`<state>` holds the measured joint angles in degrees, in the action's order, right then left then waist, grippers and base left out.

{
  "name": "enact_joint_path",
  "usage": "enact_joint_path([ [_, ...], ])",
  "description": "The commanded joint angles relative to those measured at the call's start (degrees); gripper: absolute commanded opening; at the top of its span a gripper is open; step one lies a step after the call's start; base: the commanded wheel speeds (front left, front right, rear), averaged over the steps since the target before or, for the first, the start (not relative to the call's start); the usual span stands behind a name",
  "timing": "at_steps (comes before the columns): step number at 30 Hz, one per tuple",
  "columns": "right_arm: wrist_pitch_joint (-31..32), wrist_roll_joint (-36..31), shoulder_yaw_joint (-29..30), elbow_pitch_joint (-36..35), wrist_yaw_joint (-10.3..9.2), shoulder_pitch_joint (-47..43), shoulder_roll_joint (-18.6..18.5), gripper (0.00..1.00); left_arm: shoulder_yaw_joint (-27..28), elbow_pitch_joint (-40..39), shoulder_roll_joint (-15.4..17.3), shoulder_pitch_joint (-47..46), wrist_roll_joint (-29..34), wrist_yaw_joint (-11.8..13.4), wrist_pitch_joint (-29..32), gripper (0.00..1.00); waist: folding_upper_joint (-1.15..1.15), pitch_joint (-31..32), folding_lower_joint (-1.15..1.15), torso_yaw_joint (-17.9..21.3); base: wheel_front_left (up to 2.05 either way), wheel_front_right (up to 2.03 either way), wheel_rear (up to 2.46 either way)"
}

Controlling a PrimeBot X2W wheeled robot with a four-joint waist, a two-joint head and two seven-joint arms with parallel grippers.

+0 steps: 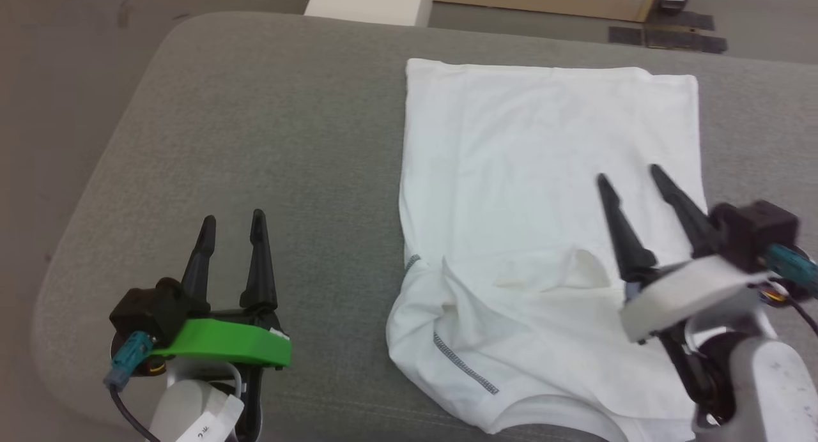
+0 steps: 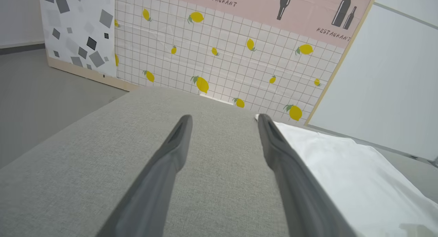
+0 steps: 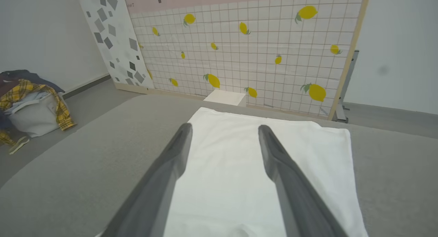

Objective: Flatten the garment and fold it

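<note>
Now, with your left gripper and right gripper both spread and empty, pinch the rumpled near corners of the garment low, then pull evenly.

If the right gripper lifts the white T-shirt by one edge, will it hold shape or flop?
Probably flop: the T-shirt lies bunched near its grey seam, so it looks soft. Likely light, lying thin and flat. Pushed, it may wrinkle on the woven grey cushion rather than slide.
</note>
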<state>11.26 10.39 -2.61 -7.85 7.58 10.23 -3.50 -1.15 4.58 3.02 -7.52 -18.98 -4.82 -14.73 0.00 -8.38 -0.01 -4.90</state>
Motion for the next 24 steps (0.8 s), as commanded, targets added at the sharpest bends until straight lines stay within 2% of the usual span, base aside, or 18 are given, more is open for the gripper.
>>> enact_joint_path([
  [1,-2.2,-0.7,1.5,-0.1,-0.09,-1.5,0.2,1.00,-0.3,0.4,0.0,-0.1,0.8,-0.4,-0.3,1.00,0.00,0.3,0.01,2.7,0.00,0.00,0.00],
  [8,-10.6,-2.6,4.2,2.4,-0.09,-3.4,-0.6,1.00,-2.8,3.4,3.6,-7.9,2.3,-1.5,2.7,1.00,0.00,-3.5,0.01,7.0,0.00,0.00,0.00],
  [15,-15.0,-2.2,3.7,4.6,-0.09,-1.0,-2.5,1.00,-7.4,7.4,12.4,-22.8,4.9,-2.4,10.5,1.00,0.00,-10.2,0.01,12.5,0.00,0.00,0.00],
  [24,-18.1,-0.3,3.2,5.9,-0.09,3.0,-2.9,1.00,-13.7,14.5,21.5,-41.1,1.1,-2.6,21.0,1.00,0.00,-19.3,0.01,19.7,0.00,0.00,0.00],
])
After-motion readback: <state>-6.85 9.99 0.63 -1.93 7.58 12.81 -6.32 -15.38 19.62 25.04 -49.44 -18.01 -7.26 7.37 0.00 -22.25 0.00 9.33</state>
